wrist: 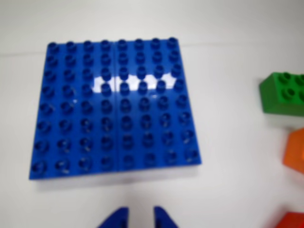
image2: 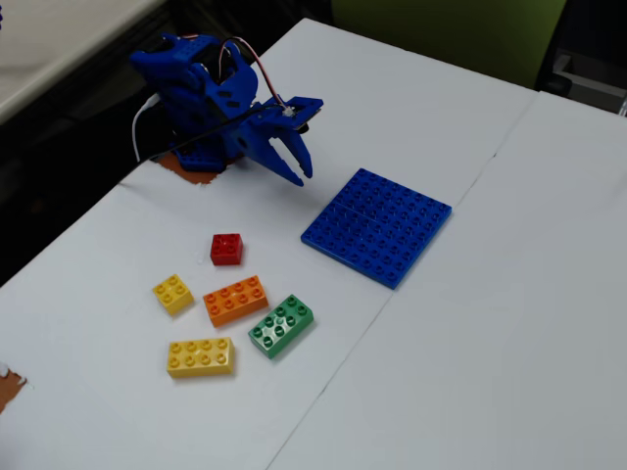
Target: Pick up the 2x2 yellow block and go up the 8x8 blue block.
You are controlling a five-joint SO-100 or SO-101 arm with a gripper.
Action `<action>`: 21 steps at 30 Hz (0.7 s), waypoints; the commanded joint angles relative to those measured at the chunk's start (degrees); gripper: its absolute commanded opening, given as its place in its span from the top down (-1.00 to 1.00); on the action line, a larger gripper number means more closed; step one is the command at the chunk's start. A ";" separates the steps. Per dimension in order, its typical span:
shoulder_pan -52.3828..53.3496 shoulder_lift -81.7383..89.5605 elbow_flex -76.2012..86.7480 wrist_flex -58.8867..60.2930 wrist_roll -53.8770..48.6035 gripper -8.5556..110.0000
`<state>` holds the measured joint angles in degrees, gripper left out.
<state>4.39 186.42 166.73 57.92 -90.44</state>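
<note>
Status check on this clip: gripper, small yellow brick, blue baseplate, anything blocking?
Gripper empty, slightly open, raised beside blue baseplate. 2x2 yellow block untouched on table. Red brick sits between arm and block; baseplate top bare.

Hobby or lab bench setting. Indicated by joined white tables (image2: 470, 323), blue printed robot arm (image2: 211, 98) at upper left, plastic toy bricks, green chair back (image2: 441, 29) at top of fixed view.

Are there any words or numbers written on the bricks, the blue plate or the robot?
No words or numbers can be read in either view.
Blue plate: only plain studs; any marks on them are too blurred to read.
Small yellow brick: no writing shows.
Claw: no label shows.
</note>
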 commanded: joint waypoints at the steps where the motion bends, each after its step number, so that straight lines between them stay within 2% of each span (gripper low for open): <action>1: 0.88 -8.61 -11.60 5.45 0.62 0.74; 5: 5.10 -24.87 -25.66 13.71 0.26 0.75; 9: 11.34 -39.11 -34.54 16.00 -2.81 0.74; 13: 20.13 -51.59 -43.68 20.30 -18.46 0.69; 18: 32.78 -64.51 -56.25 25.58 -44.21 0.62; 21: 37.97 -69.43 -59.94 24.79 -50.71 0.56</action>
<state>38.76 120.32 112.32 82.71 -134.38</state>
